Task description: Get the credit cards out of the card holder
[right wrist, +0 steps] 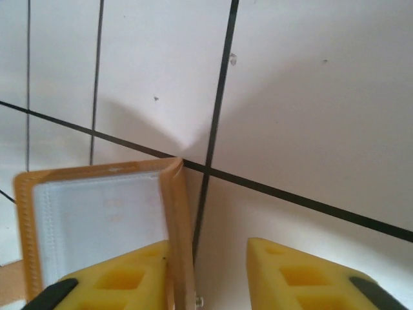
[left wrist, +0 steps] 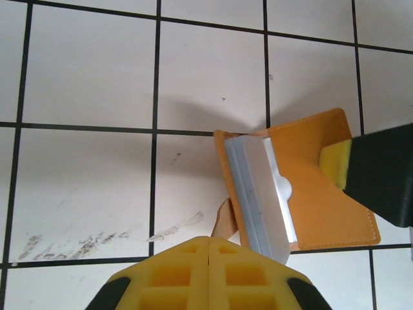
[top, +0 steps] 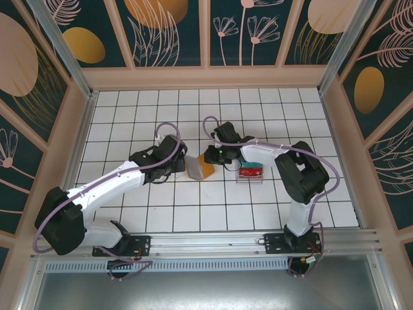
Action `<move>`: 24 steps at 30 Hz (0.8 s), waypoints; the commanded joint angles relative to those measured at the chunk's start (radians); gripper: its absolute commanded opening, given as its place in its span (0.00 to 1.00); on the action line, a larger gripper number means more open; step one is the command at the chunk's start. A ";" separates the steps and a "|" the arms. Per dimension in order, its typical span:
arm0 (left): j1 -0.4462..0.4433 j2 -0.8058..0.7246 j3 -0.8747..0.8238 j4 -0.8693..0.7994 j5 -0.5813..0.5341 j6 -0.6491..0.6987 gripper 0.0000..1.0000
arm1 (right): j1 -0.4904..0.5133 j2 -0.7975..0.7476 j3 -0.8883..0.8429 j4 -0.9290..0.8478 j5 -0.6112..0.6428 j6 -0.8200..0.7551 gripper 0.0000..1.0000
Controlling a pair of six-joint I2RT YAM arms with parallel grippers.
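At the bottom of the left wrist view, the left pincer point(left wrist: 210, 252) is seen clenched. A tan flap of the card holder point(left wrist: 316, 200) shows just beyond its closed fingers, which are empty. Just above, the holder is held spread over the white tiled counter point(left wrist: 84, 71), with its orange outer panel toward the right of the frame and its pale grey-blue pocket leaves raised at centre. At the right edge, that panel is touched by a yellow pad point(left wrist: 335, 161) on a black finger, judged to belong to the other arm.

In the right wrist view, the right pincer point(right wrist: 210, 258) is shown released. Its fingers are set apart and the panel's stitched edge lies against the left-hand one, so nothing is clamped there yet. Whether credit cards sit in the pockets cannot be told.

From overhead, the holder is placed at mid-frame between both pincers. A clear box point(top: 250, 172) with red contents is set just to its right, and patterned wall panels point(top: 168, 26) stand beyond.
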 commanded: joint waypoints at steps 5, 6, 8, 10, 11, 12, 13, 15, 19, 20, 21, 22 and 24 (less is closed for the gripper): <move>0.016 -0.028 0.011 -0.045 -0.042 0.044 0.00 | 0.001 0.006 -0.044 0.013 -0.003 0.010 0.00; 0.016 -0.033 0.022 -0.046 -0.040 0.050 0.00 | 0.002 0.010 -0.049 0.018 -0.006 0.013 0.00; 0.016 -0.041 0.040 -0.044 -0.036 0.061 0.00 | 0.002 0.018 -0.058 0.028 -0.018 0.020 0.00; 0.017 -0.050 0.066 -0.033 -0.022 0.072 0.00 | 0.004 0.026 -0.060 0.035 -0.028 0.025 0.00; 0.016 -0.055 0.075 -0.024 -0.008 0.075 0.00 | 0.005 0.028 -0.059 0.037 -0.029 0.025 0.00; 0.017 -0.063 0.074 -0.010 0.006 0.076 0.00 | 0.007 0.031 -0.057 0.038 -0.029 0.026 0.00; 0.017 -0.068 0.072 0.004 0.018 0.075 0.00 | 0.008 0.032 -0.056 0.039 -0.031 0.028 0.00; 0.016 -0.069 0.059 0.014 0.016 0.071 0.00 | 0.010 0.035 -0.051 0.037 -0.032 0.027 0.03; 0.016 -0.049 0.019 -0.005 0.001 0.056 0.00 | 0.011 0.014 -0.048 0.029 -0.016 0.026 0.10; 0.016 -0.051 0.001 -0.005 -0.004 0.051 0.00 | 0.011 0.005 -0.045 0.026 -0.011 0.023 0.13; 0.016 -0.050 -0.014 -0.001 -0.010 0.047 0.00 | 0.011 -0.001 -0.043 0.023 -0.009 0.020 0.14; 0.016 -0.051 -0.028 0.000 -0.014 0.045 0.00 | 0.011 -0.006 -0.040 0.020 -0.011 0.017 0.13; 0.017 -0.043 -0.053 0.006 -0.022 0.042 0.00 | 0.011 -0.014 -0.034 0.012 -0.014 0.013 0.12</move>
